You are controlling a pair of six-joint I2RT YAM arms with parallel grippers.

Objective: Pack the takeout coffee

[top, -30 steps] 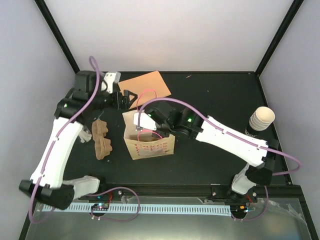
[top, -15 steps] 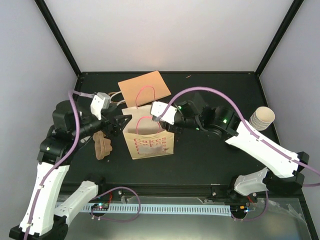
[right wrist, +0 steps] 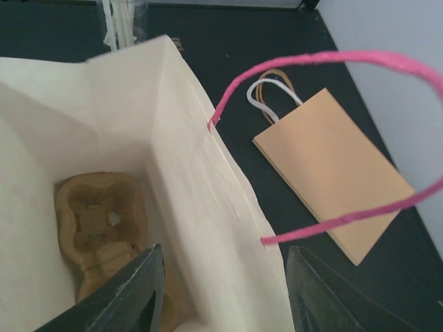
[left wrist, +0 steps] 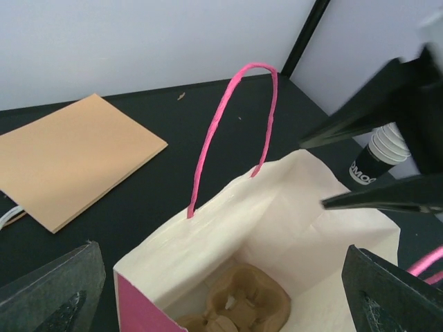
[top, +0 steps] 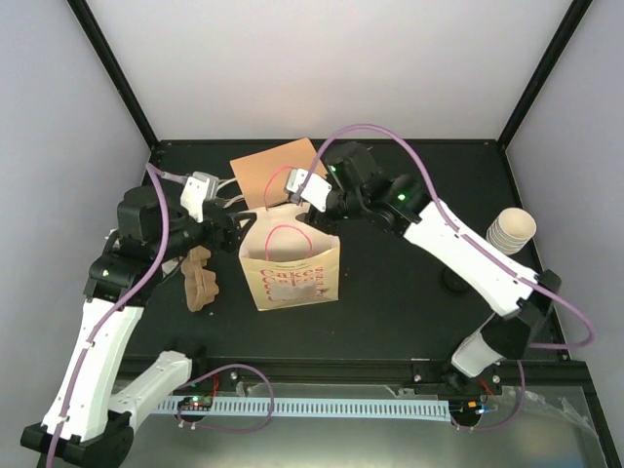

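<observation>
Top external view: counted one takeout coffee, upright at right edge of table, well apart from one standing bag. Found left tool spread wide and right tool partly open, gripping nothing.

The standing paper bag is cream with pink handles and pink print. The flat bag by the far edge is tan. The takeout coffee is ribbed cream-white above black. The desk is black.
</observation>
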